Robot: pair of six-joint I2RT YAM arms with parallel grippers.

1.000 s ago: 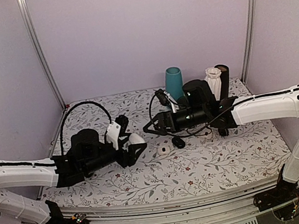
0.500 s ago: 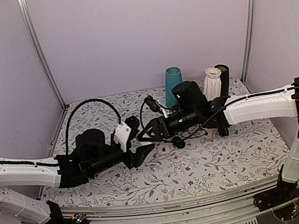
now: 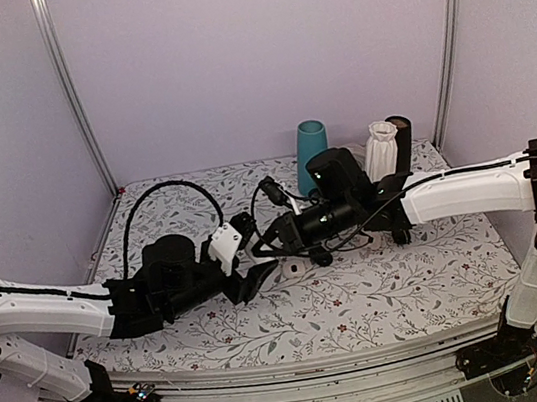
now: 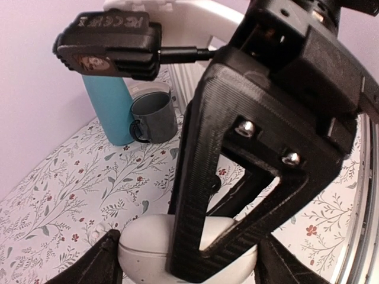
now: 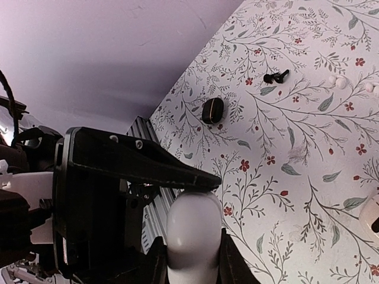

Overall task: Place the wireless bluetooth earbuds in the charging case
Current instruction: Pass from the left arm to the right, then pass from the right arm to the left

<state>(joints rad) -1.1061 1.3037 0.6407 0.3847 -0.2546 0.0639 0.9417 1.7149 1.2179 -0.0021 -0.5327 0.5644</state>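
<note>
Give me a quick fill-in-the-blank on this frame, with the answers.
1. The case clamped by the right gripper is ___.
2. The spare case lying on the cloth is ___.
3. The mug beside the teal tumbler is ___.
Missing words: white; black; grey.

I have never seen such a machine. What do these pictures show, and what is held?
These are two robot arms bolted to a table, each ending in a two-finger pincer. The wide picture looks down from above and behind; the other two come from cameras on the left and right wrists. The left pincer is letting go of a white oval case, and the right pincer pinches the same case. On the flowered cloth lie a black oval case and a tiny dark earbud; a teal bottle and a grey mug stand at the back.
</note>
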